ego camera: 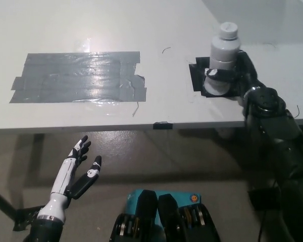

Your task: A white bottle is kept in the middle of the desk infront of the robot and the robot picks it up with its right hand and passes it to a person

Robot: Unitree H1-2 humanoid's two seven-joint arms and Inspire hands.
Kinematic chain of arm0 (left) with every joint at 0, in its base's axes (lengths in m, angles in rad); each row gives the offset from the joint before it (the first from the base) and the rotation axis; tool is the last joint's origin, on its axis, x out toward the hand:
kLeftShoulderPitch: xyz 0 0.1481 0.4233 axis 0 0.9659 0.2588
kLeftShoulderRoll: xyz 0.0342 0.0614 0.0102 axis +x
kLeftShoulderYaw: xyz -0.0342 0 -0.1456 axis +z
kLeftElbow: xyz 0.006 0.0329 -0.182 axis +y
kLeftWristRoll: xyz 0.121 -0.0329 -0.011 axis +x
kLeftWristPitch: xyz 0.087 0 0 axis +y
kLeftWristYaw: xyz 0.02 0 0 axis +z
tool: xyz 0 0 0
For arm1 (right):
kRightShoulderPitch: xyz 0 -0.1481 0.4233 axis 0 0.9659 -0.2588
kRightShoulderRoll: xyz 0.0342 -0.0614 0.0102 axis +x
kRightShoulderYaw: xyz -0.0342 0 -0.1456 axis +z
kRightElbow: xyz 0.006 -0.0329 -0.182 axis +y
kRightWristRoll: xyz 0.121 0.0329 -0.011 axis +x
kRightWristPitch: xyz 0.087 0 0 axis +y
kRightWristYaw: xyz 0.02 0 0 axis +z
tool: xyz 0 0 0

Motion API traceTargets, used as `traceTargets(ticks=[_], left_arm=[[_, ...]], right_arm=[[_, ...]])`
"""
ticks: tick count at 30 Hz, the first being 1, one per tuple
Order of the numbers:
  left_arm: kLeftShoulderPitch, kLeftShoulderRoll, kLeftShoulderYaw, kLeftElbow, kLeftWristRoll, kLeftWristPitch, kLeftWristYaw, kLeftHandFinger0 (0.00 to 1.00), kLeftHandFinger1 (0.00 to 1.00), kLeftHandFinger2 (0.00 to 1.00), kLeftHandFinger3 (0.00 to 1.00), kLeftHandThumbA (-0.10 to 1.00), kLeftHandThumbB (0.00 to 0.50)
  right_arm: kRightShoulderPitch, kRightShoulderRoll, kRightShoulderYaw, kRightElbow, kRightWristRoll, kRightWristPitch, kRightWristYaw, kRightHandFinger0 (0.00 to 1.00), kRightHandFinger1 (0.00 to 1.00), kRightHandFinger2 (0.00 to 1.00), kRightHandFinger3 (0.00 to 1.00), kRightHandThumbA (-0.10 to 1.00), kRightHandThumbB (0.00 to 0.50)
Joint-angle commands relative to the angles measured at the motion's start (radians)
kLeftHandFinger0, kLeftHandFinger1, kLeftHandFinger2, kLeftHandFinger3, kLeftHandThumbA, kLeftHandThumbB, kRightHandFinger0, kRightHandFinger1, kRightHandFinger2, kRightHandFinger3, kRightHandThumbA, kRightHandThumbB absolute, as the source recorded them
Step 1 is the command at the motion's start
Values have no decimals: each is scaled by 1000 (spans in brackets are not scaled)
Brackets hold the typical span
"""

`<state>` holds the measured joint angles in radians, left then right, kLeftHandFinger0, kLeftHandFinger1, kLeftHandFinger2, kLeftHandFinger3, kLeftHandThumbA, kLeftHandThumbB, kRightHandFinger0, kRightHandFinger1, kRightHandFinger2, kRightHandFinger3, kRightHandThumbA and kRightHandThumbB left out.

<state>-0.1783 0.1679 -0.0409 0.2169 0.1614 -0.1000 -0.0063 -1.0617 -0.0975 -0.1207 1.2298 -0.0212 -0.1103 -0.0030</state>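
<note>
Head view shows the black fingers (215, 73) of the right hand (237, 73) set around the lower body of the white bottle (221, 59), still open, with one pale-tipped finger crossing the near face of the bottle and the rest of the hand pressed against its right side. From the hand the black right arm (272, 126) runs toward the near right, passing over the near edge of the desk (91, 30) and dropping below it. The bottle stands upright with its ribbed sides and round white cap on top, its base on a black tape patch (197, 75) at the right part of the desk, close to the near edge. To the left, well apart from the bottle, a large rectangle of grey tape (78, 76) lies flat on the white desk surface, shiny under the light. A small dark clip-like piece (162, 125) sits on the near edge of the desk between the two tape areas. The white left hand (81, 171) rests low at the near left, below the desk edge, its fingers spread apart and holding nothing.
</note>
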Motion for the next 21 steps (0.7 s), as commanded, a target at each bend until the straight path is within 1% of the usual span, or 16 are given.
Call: traceTargets(ticks=[1,2,3,4,5,6,7,9,11,13,15,18,19,21], left_arm=[[-23,16,6,-9,6,-36,5,1000,1000,1000,1000,535,0],[-23,17,6,-9,6,-37,5,1000,1000,1000,1000,535,0],[-24,19,7,-9,7,-37,5,1000,1000,1000,1000,536,0],[-29,21,9,-10,7,-33,5,1000,1000,1000,1000,550,0],[-35,21,13,-9,0,-33,3,1000,1000,1000,1000,553,0],[-35,22,14,-12,-4,-29,1,1000,1000,1000,1000,554,0],[-36,23,15,-18,-3,-25,0,1000,1000,1000,1000,554,0],[-38,25,16,-19,-2,-25,0,1000,1000,1000,1000,554,0],[-40,27,14,-13,-2,-27,-4,1000,1000,1000,1000,559,0],[-42,25,11,-12,4,-19,-1,1000,1000,1000,1000,581,0],[-44,25,10,-16,7,-7,-1,1000,1000,1000,1000,582,0],[-41,27,13,-15,3,-17,0,1000,1000,1000,1000,562,0],[-40,29,14,-14,4,-17,1,1000,1000,1000,1000,562,0],[-41,29,15,-11,1,-16,0,1000,1000,1000,1000,574,0]], right_arm=[[-105,12,17,42,5,-29,-28,990,985,1000,1000,376,407],[-108,13,19,47,5,-28,-33,990,985,1000,1000,376,407],[-118,13,53,67,-38,-13,-86,548,601,699,713,153,333],[-121,14,76,81,-62,-8,-118,27,167,422,354,-90,241],[-117,10,86,93,-64,-12,-129,5,224,577,488,-98,192],[-115,7,87,99,-57,-22,-124,13,392,760,695,-100,184],[-112,3,81,107,-41,-34,-107,49,504,814,760,-100,179],[-106,-3,85,113,-37,-50,-106,74,523,804,760,-100,183],[-98,-8,90,112,-38,-56,-115,112,553,839,812,-100,180],[-91,-14,89,101,-34,-68,-113,200,609,887,849,-100,177],[-93,-15,86,94,-30,-73,-111,195,606,890,857,-100,179],[-97,-6,90,66,-31,-89,-96,155,590,879,883,-100,166],[-99,0,95,56,-36,-89,-98,151,594,881,891,-100,172],[-101,14,118,18,-60,-91,-109,166,620,898,905,-100,153]])
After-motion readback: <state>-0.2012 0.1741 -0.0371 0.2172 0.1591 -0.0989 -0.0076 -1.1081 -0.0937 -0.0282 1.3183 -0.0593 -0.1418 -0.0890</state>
